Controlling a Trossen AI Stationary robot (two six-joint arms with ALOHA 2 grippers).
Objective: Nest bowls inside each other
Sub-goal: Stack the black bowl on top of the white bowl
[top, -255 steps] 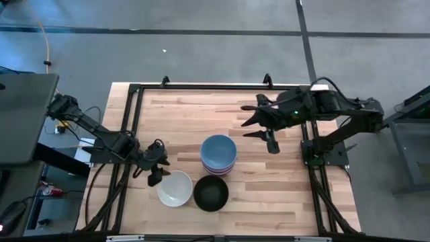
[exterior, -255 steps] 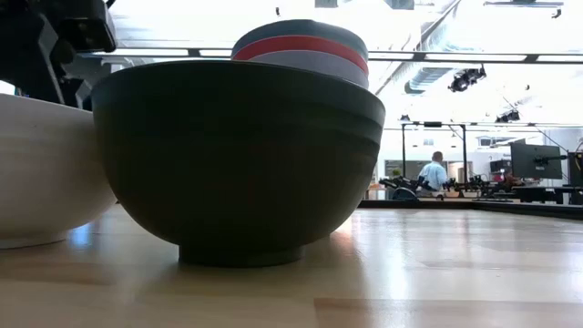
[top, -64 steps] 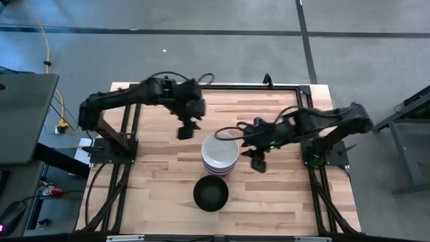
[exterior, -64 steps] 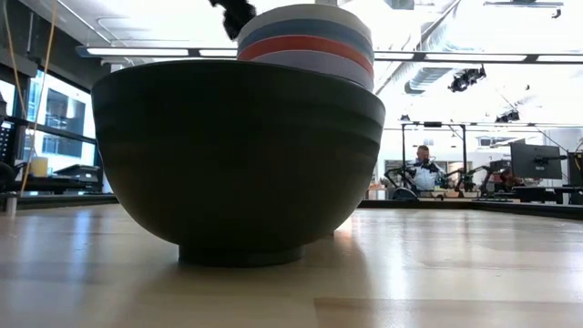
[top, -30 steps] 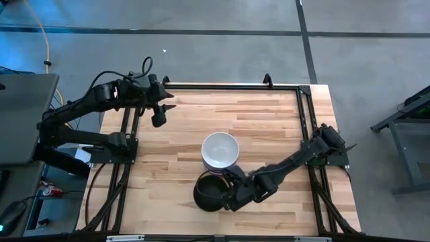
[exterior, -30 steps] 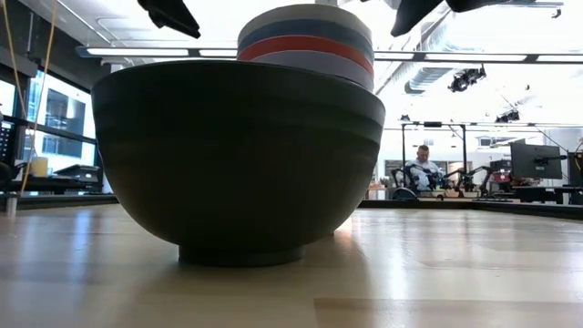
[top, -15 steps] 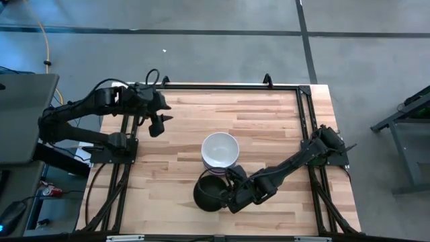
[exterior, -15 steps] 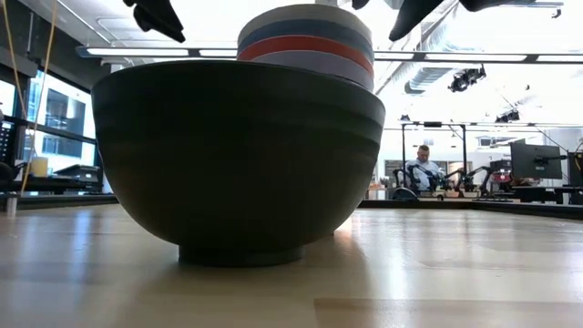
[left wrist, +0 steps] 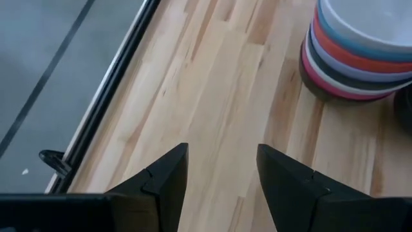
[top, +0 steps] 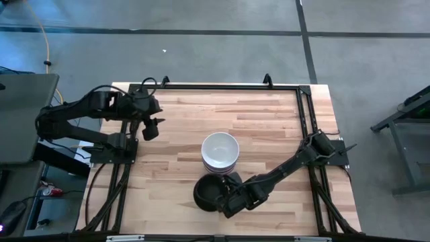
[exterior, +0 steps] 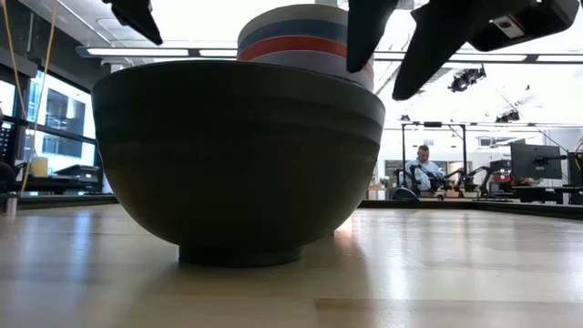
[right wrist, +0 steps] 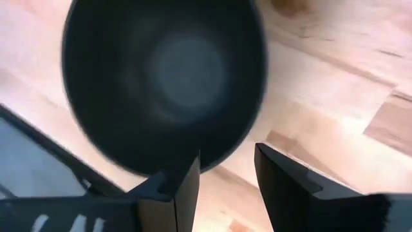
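table (top: 269,128), wood, framed by black rails; broad bare boards on its far half and toward the left edge.

stack of bowls (top: 220,153) at the middle of the table, a white bowl on top; the left wrist view shows blue, red, pale, dark and magenta rims under it.

black bowl (top: 210,193) alone, upright, mouth up, just beside the stack toward the near edge. round, so no long axis to line up with; any point on the rim would serve.

my right gripper (top: 232,199) is low at that bowl's right rim, jaws apart, holding nothing. in my right wrist view the rim lies just ahead of my fingertips (right wrist: 187,183), probably not yet between them, though that view is blurred. this arm is much the nearer.

my left gripper (top: 149,129) hangs well apart near the far left corner, jaws apart, empty.

judgement: straddle the rim, close, lift, carry a short way toward the stack. room is tight only on the stack side.
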